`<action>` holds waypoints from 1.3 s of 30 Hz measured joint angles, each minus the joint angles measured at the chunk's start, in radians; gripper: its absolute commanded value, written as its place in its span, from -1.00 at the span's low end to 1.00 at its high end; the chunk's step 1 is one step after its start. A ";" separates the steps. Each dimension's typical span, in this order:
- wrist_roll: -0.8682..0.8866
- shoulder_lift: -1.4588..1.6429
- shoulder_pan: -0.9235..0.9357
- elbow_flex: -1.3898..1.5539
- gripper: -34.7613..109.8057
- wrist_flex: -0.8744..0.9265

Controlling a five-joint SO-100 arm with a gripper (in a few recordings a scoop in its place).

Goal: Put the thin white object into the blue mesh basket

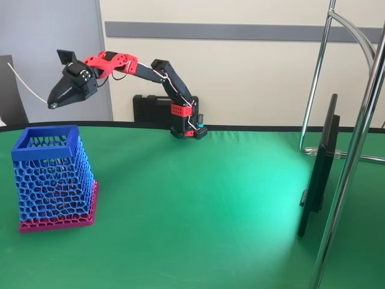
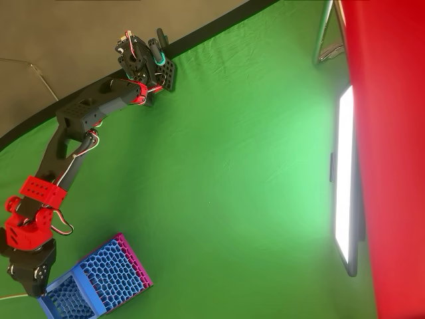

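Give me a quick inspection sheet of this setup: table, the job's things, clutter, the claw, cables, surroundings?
Surface: green cloth table, wrinkled in places, with a bright glare patch.
Job's things: thin white object held in the air, sticking out up and left from the gripper in the fixed view; blue mesh basket upright on its pink base, open top.
Clutter: nothing seen loose on the cloth.
Grippers: gripper shut on the strand, above the basket's rim.
Cables: white and red wires run along the arm.
Surroundings: flat screen standing at right, chrome stand, black case behind the arm's base, beige wall.
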 measured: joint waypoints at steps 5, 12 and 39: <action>-0.009 -0.078 0.000 -0.098 -0.49 0.029; -0.029 -0.140 0.000 -0.130 -0.48 0.029; -0.012 -0.152 0.000 -0.140 -0.12 0.009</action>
